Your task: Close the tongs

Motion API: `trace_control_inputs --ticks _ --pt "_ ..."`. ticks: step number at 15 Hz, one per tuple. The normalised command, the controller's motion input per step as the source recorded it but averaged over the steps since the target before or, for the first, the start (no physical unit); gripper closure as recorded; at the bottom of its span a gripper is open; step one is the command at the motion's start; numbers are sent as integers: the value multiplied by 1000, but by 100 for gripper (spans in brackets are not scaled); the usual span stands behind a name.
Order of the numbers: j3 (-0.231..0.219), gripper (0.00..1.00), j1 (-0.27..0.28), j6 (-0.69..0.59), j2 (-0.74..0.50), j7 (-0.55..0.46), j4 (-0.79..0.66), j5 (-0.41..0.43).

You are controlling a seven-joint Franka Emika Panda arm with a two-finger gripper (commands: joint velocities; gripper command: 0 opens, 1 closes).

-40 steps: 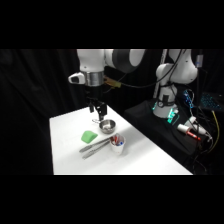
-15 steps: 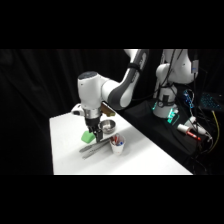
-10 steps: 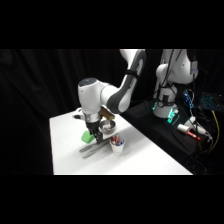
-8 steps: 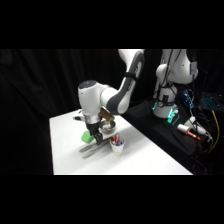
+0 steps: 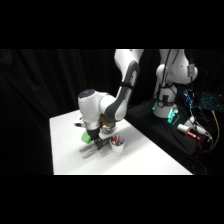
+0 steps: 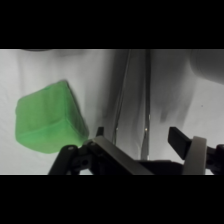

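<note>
The tongs (image 5: 92,151) lie on the white table (image 5: 145,161) as a slim grey pair of arms, just in front of the green block (image 5: 86,137). My gripper (image 5: 96,144) has come down right over them. In the wrist view the tongs (image 6: 147,95) run from the top of the picture down between my fingers, their two arms still a little apart. My gripper (image 6: 140,135) is open, with one finger on each side of the arms. The green block (image 6: 47,120) sits close to the left of the left finger.
A white cup of pens (image 5: 117,146) stands just right of the gripper. A pale round shape (image 6: 209,65) shows at the wrist view's upper right. Beyond the table's right edge sit cables and lit electronics (image 5: 172,117) by the arm's base.
The arm has swung down and toward the table's front-left, from above the bowl to low over the tongs. In the last half second it sank a little further.
</note>
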Motion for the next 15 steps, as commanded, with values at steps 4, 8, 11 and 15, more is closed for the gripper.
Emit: trace_control_inputs --ticks 4,8,11,15 --pt "88 0 -87 88 126 -200 145 107" --pt "76 25 -76 84 88 -173 119 100" --pt "60 51 -70 67 67 -149 113 98" --pt "64 81 -71 60 62 -166 104 93"
